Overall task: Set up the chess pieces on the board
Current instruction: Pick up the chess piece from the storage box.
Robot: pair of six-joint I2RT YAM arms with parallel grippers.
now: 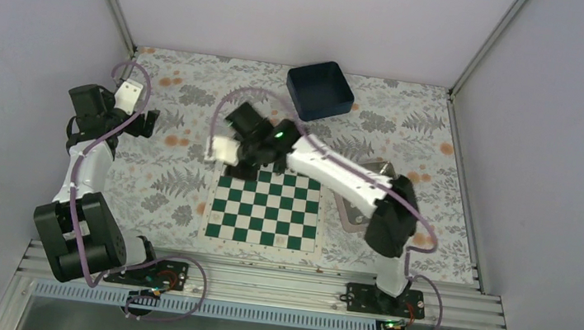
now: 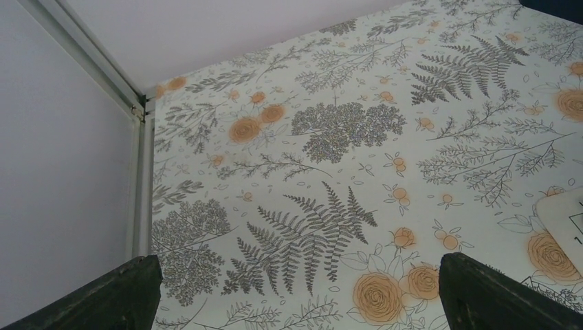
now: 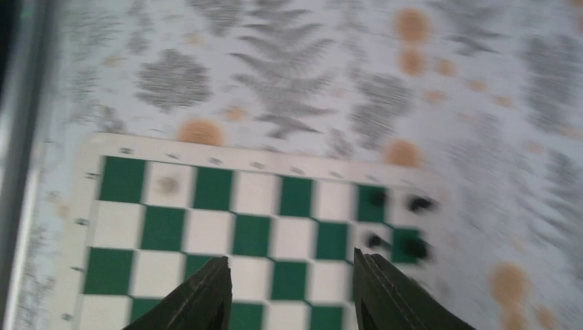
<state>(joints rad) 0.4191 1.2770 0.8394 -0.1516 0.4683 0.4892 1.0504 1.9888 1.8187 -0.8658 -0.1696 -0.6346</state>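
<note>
The board, green and white squares with a cream border, lies in the middle of the table. My right gripper hovers over its far left part. In the blurred right wrist view it is open and empty above the board. Several small black pieces stand in one corner of the board. A faint pale blob on a white square may be a white chess piece; I cannot tell. My left gripper is open and empty at the far left, over bare flowered tablecloth. A board corner shows at the right edge there.
A dark blue square bin stands at the back. A grey bin lies right of the board, mostly hidden under my right arm. Metal frame posts and pale walls bound the table. A frame rail runs at the left.
</note>
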